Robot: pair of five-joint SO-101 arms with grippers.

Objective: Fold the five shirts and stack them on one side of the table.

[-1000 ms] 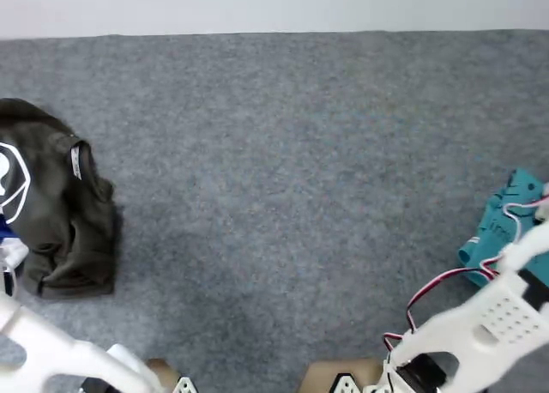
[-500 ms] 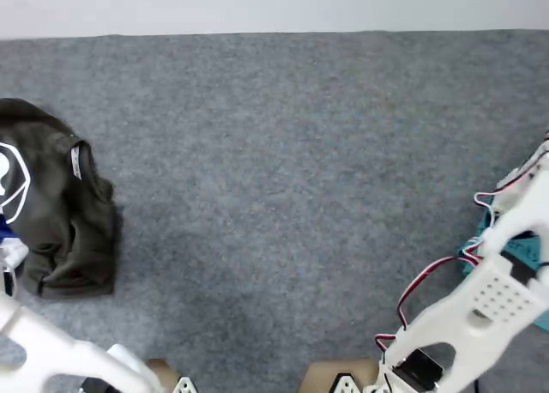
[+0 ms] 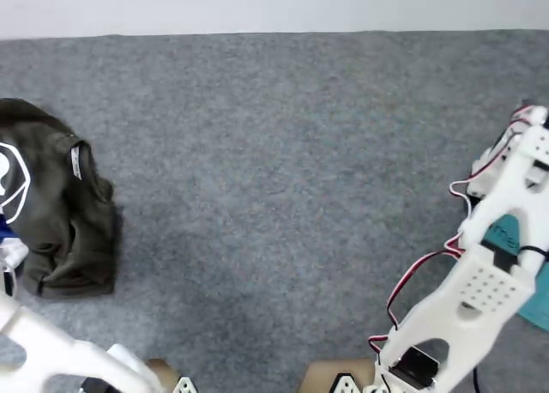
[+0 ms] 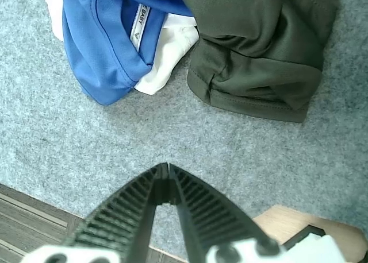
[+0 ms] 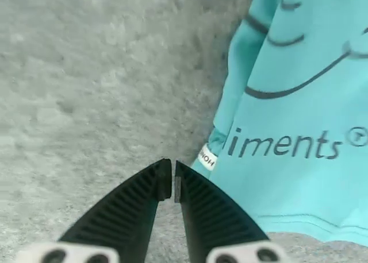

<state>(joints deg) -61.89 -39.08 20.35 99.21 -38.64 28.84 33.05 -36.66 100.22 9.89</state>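
**Cloth at both ends of the desk (image 3: 283, 153), nothing gripped**

The right pincer (image 5: 173, 172) hangs just above the grey felt, its ribbed jaws pressed together with nothing between them. Just beside its tip lies the teal shirt (image 5: 299, 102), at the desk's right edge, print side up, with a small label on the edge nearest the jaws.

The left pincer (image 4: 168, 172) is likewise closed and empty, over bare felt near the desk's front. Beyond it, at the left edge, the blue shirt (image 4: 103, 39), the white shirt (image 4: 167, 50) and the olive shirt (image 4: 259, 50) lie bunched and touching one another.

All of this looks like light, limp knit. It should sag from any single grip point and drag on the felt rather than slide. The teal shirt is probably best taken at its near edge by the label, or at a corner, where the jaws, once opened, can close on one or two layers. A bite in the middle would likely gather a wad.

In the high view the right arm (image 3: 480, 281) covers most of the teal shirt and the frame cuts off the rest, so I cannot tell whether it lies flat or folded. The white shirt sits mostly under the blue one. Four shirts can be counted, and whether the left pile covers a fifth cannot be told.
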